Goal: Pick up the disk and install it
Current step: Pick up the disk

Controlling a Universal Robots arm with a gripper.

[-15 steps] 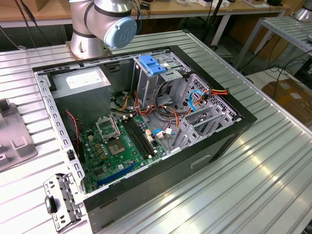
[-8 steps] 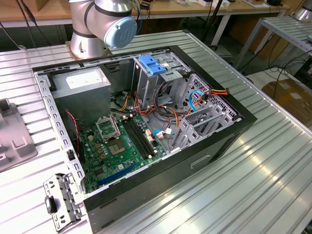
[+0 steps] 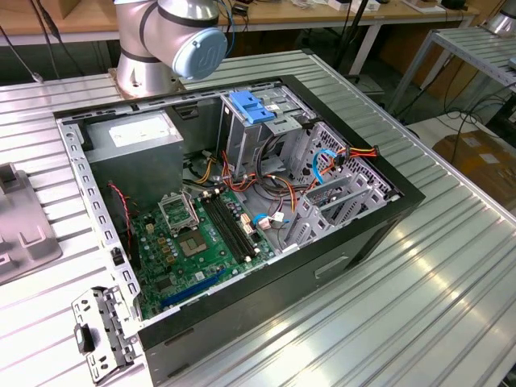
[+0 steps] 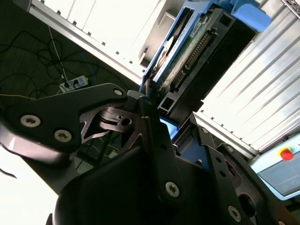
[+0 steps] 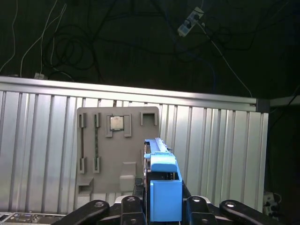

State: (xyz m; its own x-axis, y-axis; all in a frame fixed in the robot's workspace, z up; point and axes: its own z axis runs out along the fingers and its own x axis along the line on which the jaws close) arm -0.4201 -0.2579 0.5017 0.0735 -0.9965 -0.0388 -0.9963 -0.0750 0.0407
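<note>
My gripper (image 5: 161, 205) is shut on the disk (image 5: 162, 180), which I see edge-on with its blue side rail towards the camera in the first wrist view. The black fingers (image 5: 127, 205) press on both sides of it. In the second wrist view the disk (image 4: 187, 51) runs away from the gripper (image 4: 168, 112), with its connector edge and blue rail showing. A grey fixture plate (image 5: 117, 150) lies behind the disk on the ribbed metal table (image 5: 42, 140). The open computer case (image 3: 242, 201) lies in the exterior view, and its metal drive cage (image 3: 266, 129) carries a blue latch (image 3: 252, 109).
Inside the case are a grey power supply (image 3: 145, 133), a green motherboard (image 3: 201, 234) and loose cables (image 3: 322, 165). A grey tray (image 3: 24, 226) sits at the exterior view's left, with a metal bracket (image 3: 101, 330) near the front. The arm's base (image 3: 161, 48) stands behind the case.
</note>
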